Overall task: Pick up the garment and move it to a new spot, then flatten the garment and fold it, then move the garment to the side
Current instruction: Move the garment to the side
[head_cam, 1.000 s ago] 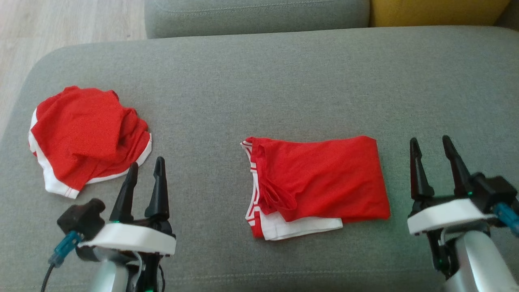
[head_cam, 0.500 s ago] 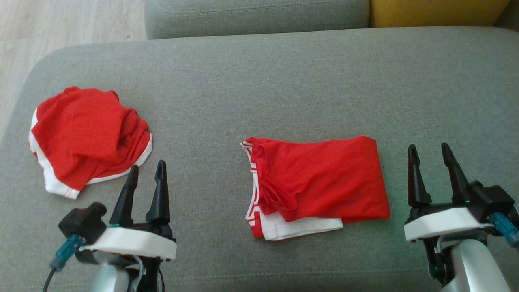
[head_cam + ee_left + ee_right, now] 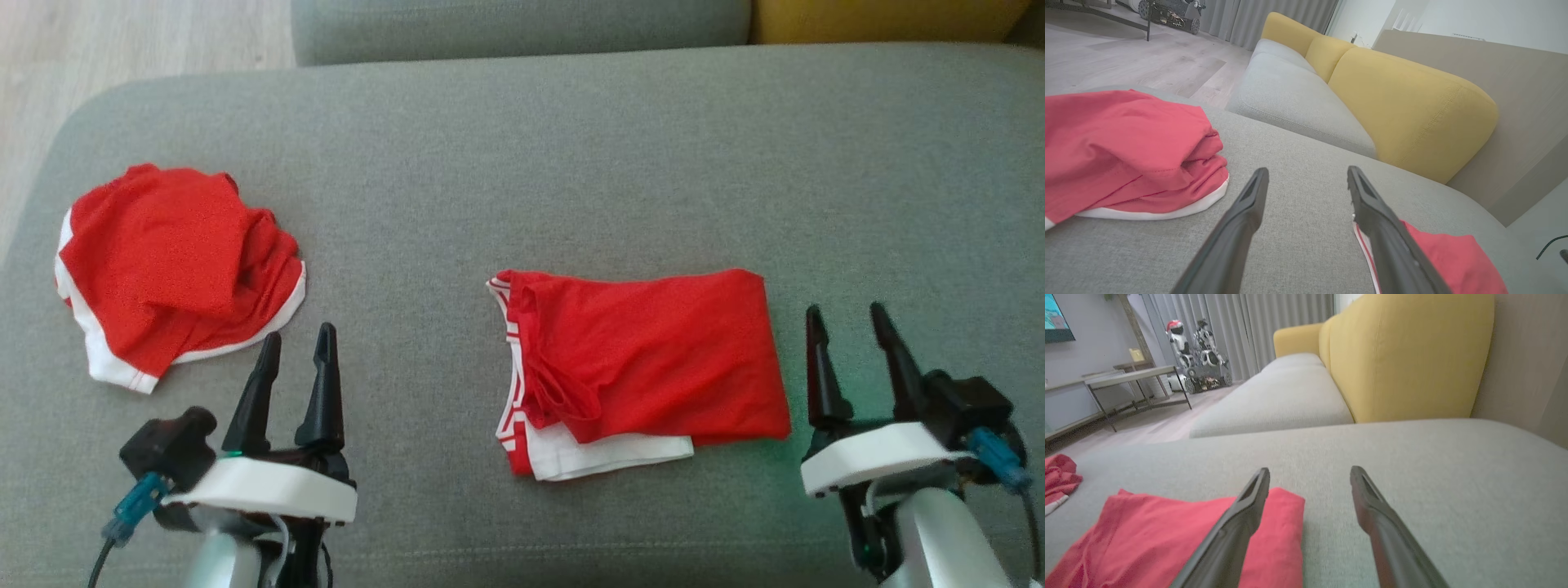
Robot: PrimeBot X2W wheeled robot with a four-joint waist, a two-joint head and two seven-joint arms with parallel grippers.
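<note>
While a folded red garment with white trim lies mid-cushion on the grey sofa, the left gripper and right gripper hover either side of it, jaws wide and empty; a crumpled red garment sits just beyond the left gripper's fingertips.

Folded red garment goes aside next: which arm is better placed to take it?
Probably right. The open right gripper sits just off the right edge of the folded garment; the open left gripper is farther off, nearer the crumpled garment.

A grey sofa with yellow backrests, wood floor, grey curtains.
</note>
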